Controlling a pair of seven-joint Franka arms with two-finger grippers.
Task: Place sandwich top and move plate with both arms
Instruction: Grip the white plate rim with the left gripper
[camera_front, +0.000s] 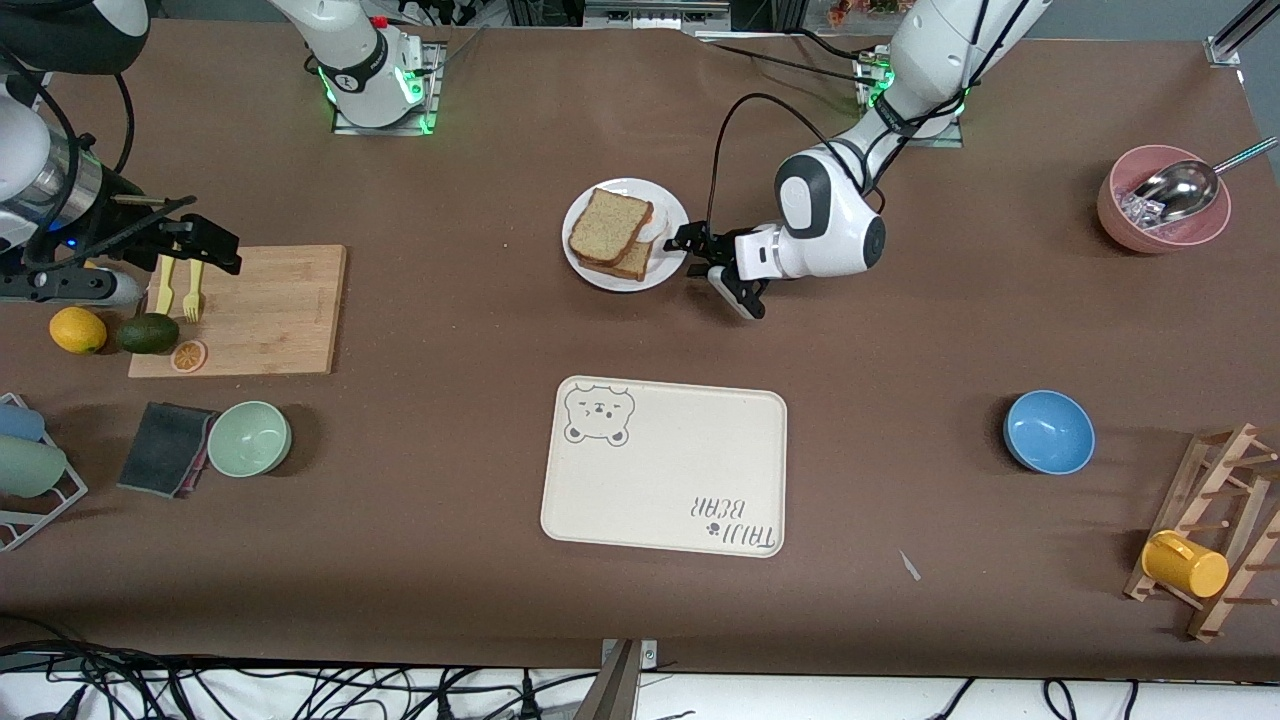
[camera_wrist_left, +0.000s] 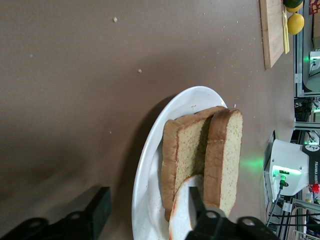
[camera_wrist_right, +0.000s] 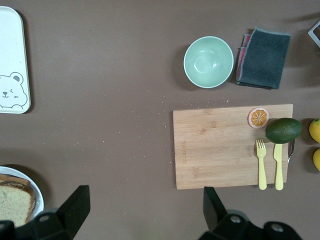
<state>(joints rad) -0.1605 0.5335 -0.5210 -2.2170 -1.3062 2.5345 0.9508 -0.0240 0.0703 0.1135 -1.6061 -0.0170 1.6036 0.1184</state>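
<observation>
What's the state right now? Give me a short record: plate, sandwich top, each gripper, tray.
plate: near table middle, farther from the front camera than tray
sandwich top: on the stack on the plate
left gripper: at the plate's rim, fingers straddling it, not yet shut
right gripper: open, above the cutting board, waiting
tray: holds nothing

We see even, bright overhead light: soft shadows pool beside the plate (camera_front: 588, 268) and green bowl (camera_front: 249, 438), glare glints on the metal scoop (camera_front: 1180, 190), and the left gripper (camera_wrist_left: 145, 220) looms dark and blurred close-up.
</observation>
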